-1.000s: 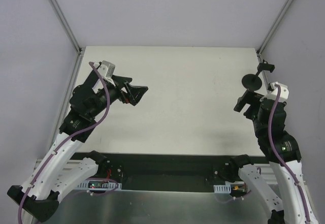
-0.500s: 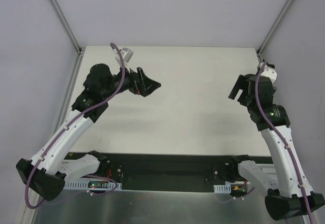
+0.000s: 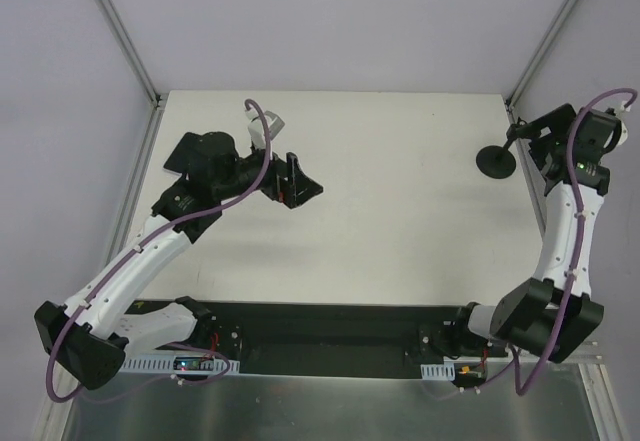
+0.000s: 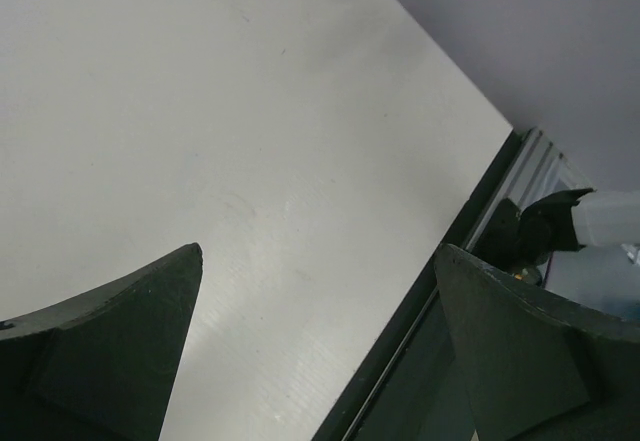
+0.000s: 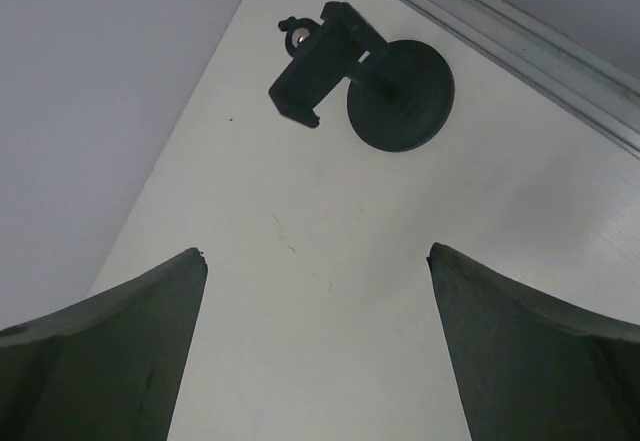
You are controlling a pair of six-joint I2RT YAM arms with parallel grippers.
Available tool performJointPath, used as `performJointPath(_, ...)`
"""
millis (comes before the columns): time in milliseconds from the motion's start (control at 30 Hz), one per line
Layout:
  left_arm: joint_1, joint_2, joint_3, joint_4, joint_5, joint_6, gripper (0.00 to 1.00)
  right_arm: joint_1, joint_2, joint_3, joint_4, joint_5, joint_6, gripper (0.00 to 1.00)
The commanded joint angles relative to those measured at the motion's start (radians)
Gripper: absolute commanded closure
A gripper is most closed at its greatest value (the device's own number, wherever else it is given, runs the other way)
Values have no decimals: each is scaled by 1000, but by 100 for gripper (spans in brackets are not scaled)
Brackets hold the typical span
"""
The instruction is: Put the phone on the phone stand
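Top external view: we record the left gripper (image 3: 303, 183) held over the left-centre part of the table (image 3: 400, 231), its arm reaching in from the near left corner. The right gripper (image 3: 546, 141) is raised at the far right side of the table, and its arm runs up along the right edge. The phone stand (image 3: 497, 161) is upright on the table near the far right corner. Its round base lies flat on the surface and its stem rises to a small bracket beside the right gripper. From this view we cannot tell whether gripper and bracket touch.

Left wrist view: we note the left fingers (image 4: 110, 351) spread wide and holding nothing, with table surface showing in the gap. The stand's base shows at the top edge of this view, well apart from the gripper. A dark strip (image 4: 430, 361) borders the table at the lower right.

Right wrist view: the right fingers (image 5: 100, 351) are set wide apart and hold nothing. The stand appears beyond the fingertips, roughly in line with the gap and clear of both fingers. Its bracket sits to the left of the round base in this view, and a small bright spot shows on the bracket's upper end. A pale rail (image 5: 520, 56) runs along the table's edge, just beside the base.
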Motion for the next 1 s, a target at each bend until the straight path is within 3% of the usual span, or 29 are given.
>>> performJointPath(0, -89, -16, -19, -29, -88, 113, 1, -110, 131, 22, 192, -231, 196, 4)
performJointPath(100, -129, -13, -28, -32, -118, 128, 1, -153, 215, 10, 317, -281, 300, 4)
performJointPath(300, -191, -32, -44, -30, -198, 138, 1, -145, 352, 38, 440, -243, 441, 2)
performJointPath(533, -235, -21, -44, -32, -220, 138, 1, -84, 426, 45, 495, -79, 465, 1)
performJointPath(733, -258, -15, -45, -33, -201, 99, 3, -47, 447, 19, 535, 45, 501, 6)
performJointPath(967, -268, -1, -47, -30, -177, 76, 3, -40, 509, 24, 539, 33, 610, 21)
